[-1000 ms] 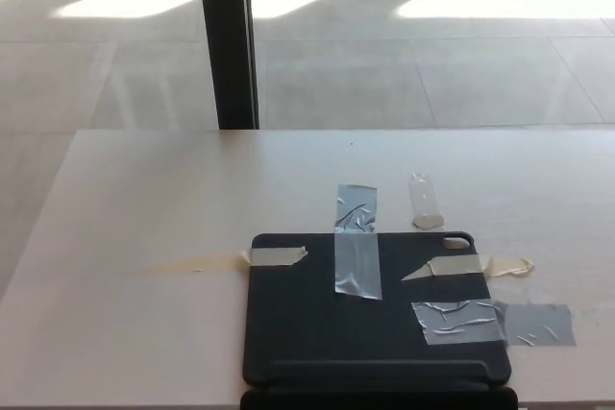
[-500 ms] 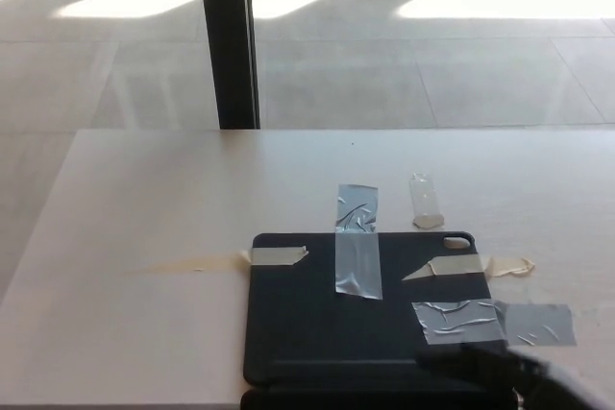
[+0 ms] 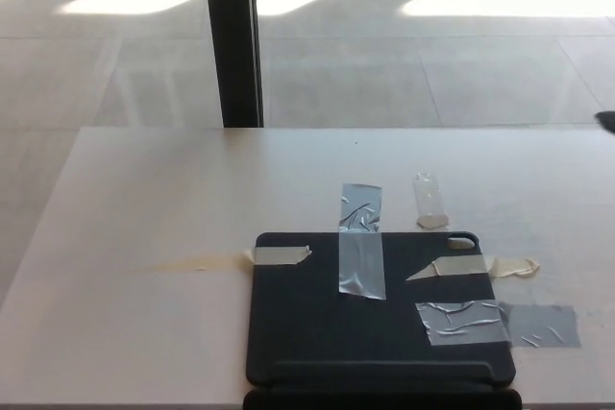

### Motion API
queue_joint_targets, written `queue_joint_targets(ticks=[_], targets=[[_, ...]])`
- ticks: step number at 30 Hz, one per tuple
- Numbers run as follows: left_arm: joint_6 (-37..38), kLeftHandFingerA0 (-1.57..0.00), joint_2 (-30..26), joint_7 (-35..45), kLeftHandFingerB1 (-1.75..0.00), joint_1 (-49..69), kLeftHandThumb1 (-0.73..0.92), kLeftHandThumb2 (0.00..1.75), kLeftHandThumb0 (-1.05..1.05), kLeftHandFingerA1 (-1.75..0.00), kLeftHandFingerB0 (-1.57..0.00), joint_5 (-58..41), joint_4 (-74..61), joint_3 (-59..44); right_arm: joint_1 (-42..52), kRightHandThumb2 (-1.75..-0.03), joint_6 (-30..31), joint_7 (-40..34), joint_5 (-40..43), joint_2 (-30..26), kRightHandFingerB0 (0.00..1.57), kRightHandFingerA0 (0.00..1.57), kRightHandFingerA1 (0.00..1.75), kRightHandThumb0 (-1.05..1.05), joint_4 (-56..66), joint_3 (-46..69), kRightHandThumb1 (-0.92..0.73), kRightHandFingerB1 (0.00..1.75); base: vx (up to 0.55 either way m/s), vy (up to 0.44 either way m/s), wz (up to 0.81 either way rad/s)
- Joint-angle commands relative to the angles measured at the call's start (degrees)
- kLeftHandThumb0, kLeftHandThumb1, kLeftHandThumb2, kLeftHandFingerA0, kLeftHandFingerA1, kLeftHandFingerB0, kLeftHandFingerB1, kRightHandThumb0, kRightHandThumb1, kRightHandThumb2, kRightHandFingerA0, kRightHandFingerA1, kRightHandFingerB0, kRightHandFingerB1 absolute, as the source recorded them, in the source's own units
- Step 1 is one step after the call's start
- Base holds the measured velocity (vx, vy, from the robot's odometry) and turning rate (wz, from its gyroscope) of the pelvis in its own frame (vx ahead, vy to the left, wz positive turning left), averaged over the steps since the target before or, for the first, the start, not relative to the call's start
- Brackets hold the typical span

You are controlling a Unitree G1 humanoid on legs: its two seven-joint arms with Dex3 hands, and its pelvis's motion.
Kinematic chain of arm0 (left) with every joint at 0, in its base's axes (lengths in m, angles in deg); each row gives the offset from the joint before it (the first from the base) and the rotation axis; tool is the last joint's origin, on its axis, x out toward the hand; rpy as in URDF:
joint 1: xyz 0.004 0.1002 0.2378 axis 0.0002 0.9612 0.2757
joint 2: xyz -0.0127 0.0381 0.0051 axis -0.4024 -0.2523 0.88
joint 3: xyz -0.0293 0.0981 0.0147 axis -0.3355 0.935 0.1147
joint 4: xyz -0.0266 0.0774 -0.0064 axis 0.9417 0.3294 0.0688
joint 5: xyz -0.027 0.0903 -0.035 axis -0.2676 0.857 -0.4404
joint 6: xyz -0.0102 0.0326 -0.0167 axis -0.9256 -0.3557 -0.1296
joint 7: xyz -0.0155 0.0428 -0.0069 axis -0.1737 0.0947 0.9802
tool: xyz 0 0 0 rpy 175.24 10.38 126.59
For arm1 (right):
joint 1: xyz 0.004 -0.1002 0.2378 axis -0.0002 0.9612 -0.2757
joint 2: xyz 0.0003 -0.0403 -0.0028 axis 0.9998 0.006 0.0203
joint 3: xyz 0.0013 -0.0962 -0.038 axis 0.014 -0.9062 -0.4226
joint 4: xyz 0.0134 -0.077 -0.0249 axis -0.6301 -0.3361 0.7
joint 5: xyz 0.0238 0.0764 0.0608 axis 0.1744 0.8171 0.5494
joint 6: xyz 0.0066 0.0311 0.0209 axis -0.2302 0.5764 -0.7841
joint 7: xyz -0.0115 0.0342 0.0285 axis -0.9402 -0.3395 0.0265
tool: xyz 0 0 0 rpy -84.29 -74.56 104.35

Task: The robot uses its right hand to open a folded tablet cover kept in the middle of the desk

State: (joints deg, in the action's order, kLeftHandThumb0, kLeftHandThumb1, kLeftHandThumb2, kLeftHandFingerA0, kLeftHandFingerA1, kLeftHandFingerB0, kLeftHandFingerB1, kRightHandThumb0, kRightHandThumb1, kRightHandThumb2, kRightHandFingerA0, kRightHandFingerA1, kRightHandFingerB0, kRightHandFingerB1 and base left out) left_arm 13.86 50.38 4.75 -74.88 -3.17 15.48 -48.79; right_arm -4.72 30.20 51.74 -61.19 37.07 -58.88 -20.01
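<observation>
Tablet cover (image 3: 380, 309), dark and folded flat, is seen taped to the pale surface (image 3: 154, 199) near its front edge. Only a tip of the fingers is shown, so their state cannot be told. The front flap is probably best lifted gently.

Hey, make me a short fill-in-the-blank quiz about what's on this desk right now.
1. The dark tablet cover is fastened to the desk with strips of ____.
2. The cover lies flat and is still ____.
3. Behind the desk stands a ____ post.
4. The number of robot hands in view is ____.

Missing words: tape; closed; black; one
</observation>
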Motion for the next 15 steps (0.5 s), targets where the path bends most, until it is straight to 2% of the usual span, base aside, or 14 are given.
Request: queue_joint_targets(ticks=[1, 2, 3, 4, 5, 6, 7, 8, 9, 10, 12, 13, 14, 15], targets=[[-1.6, -0.43, -1.0, 0.0, -1.03, -0.3, 0.5, 0.74, -0.9, -1.18, -0.28, -0.5, 0.6, 0.6, -1.9, -0.64, -0.4, -9.4, 12.3, -2.7, 0.36, 0.32, 0.63, -0.62, -19.1, 25.6, -0.79, 0.43, 0.0, 0.0, 0.0], [-1.6, -0.42, -1.0, 0.1, -1.01, -0.4, 0.52, 0.73, -0.9, -1.15, -0.27, -0.5, 0.6, 0.7, -1.6, -0.63, -0.9, -10.7, 11.7, -2.6, 0.39, 0.35, 0.71, -0.64, -20.6, 26.8, -0.79, 0.47, 0.0, 0.0, 0.0], [-1.5, -0.42, -1.1, 0.1, -1.01, -0.4, 0.52, 0.73, -0.9, -1.15, -0.27, -0.4, 0.5, 0.8, -1.2, -0.63, -1.4, -12.2, 11.1, -2.7, 0.39, 0.35, 0.71, -0.64, -22.3, 28.1, -0.79, 0.47, 0.0, 0.0, 0.0], [-1.4, -0.43, -1.1, 0.3, -1.01, -0.4, 0.51, 0.74, -0.9, -1.16, -0.27, -0.7, 0.3, 0.6, -0.2, -0.64, -2.6, -14.2, 9.5, -3.1, 0.36, 0.3, 0.79, -0.65, -24.4, 29.5, -0.8, 0.54, 0.0, 0.0, 0.0], [-1.4, -0.43, -1.1, 0.1, -1.02, -0.4, 0.52, 0.75, -0.9, -1.16, -0.28, -0.6, 0.3, 0.6, 1.9, -0.65, -3.1, -14.8, 11.0, -1.9, 0.3, 0.25, 0.96, -0.7, -25.7, 32.8, -0.83, 0.59, 0.0, 0.0, 0.0], [-1.3, -0.43, -1.1, 0.0, -1.02, -0.4, 0.52, 0.75, -0.9, -1.16, -0.28, -0.6, 0.3, 0.6, 2.5, -0.65, -3.2, -14.9, 11.4, -1.6, 0.3, 0.25, 0.96, -0.7, -26.1, 33.8, -0.83, 0.59, 0.0, 0.0, 0.0], [-1.1, -0.45, -1.0, -0.1, -1.03, -0.3, 0.51, 0.74, -0.92, -1.17, -0.29, -0.5, 0.4, 0.7, 3.8, -0.64, -6.9, -19.1, 13.0, 0.7, 0.35, 0.33, 0.92, -0.71, -30.3, 38.2, -0.81, 0.64, 0.0, 0.0, 0.0], [-0.9, -0.45, -0.9, -0.1, -1.04, -0.1, 0.52, 0.74, -0.93, -1.17, -0.29, -0.3, 0.5, 0.9, 5.2, -0.63, -6.7, -19.4, 15.1, 2.7, 0.27, 0.21, 1.09, -0.69, -30.5, 40.8, -0.83, 0.69, 0.0, 0.0, 0.0], [-0.8, -0.45, -0.8, -0.1, -1.04, 0.0, 0.52, 0.74, -0.93, -1.17, -0.29, -0.3, 0.5, 0.9, 5.7, -0.63, -6.7, -19.5, 15.9, 3.6, 0.27, 0.21, 1.09, -0.69, -30.7, 42.1, -0.83, 0.69, 0.0, 0.0, 0.0], [-1.0, -0.46, -0.7, -0.3, -1.04, 0.1, 0.51, 0.73, -0.94, -1.18, -0.29, -0.4, 0.5, 0.8, 7.4, -0.65, -5.4, -21.2, 14.2, 4.4, 0.23, 0.23, 0.91, -0.75, -30.8, 42.6, -0.85, 0.58, 0.0, 0.0, 0.0], [-1.0, -0.46, -0.6, -0.3, -1.04, 0.1, 0.51, 0.73, -0.94, -1.18, -0.29, -0.4, 0.5, 0.9, 7.3, -0.65, -5.7, -20.9, 14.0, 4.4, 0.23, 0.23, 0.91, -0.75, -31.1, 42.9, -0.85, 0.58, 0.0, 0.0, 0.0], [-1.1, -0.45, -0.7, -0.2, -1.04, 0.0, 0.52, 0.73, -0.93, -1.17, -0.31, -0.5, 0.5, 0.8, 6.4, -0.65, -10.3, -26.3, 15.1, 6.9, 0.26, 0.45, 1.51, -0.71, -36.4, 45.3, -0.81, 0.57, 0.0, 0.0, 0.0], [-1.2, -0.44, -0.5, -0.3, -1.02, 0.0, 0.52, 0.73, -0.91, -1.16, -0.29, -0.7, 0.6, 0.6, 5.8, -1.06, -12.8, -26.8, 16.1, 7.1, 0.25, 0.78, 1.24, -0.74, -39.6, 46.2, -0.69, 0.62, 0.0, 0.0, 0.0], [-1.1, -0.42, -0.4, -0.2, -0.97, 0.0, 0.54, 0.72, -0.91, -1.13, -0.23, -0.7, 0.7, 0.6, 5.4, -1.08, -13.8, -27.9, 16.3, 7.3, 0.31, 0.92, 1.32, -0.78, -42.0, 46.6, -0.69, 0.65, 0.0, 0.0, 0.0]])
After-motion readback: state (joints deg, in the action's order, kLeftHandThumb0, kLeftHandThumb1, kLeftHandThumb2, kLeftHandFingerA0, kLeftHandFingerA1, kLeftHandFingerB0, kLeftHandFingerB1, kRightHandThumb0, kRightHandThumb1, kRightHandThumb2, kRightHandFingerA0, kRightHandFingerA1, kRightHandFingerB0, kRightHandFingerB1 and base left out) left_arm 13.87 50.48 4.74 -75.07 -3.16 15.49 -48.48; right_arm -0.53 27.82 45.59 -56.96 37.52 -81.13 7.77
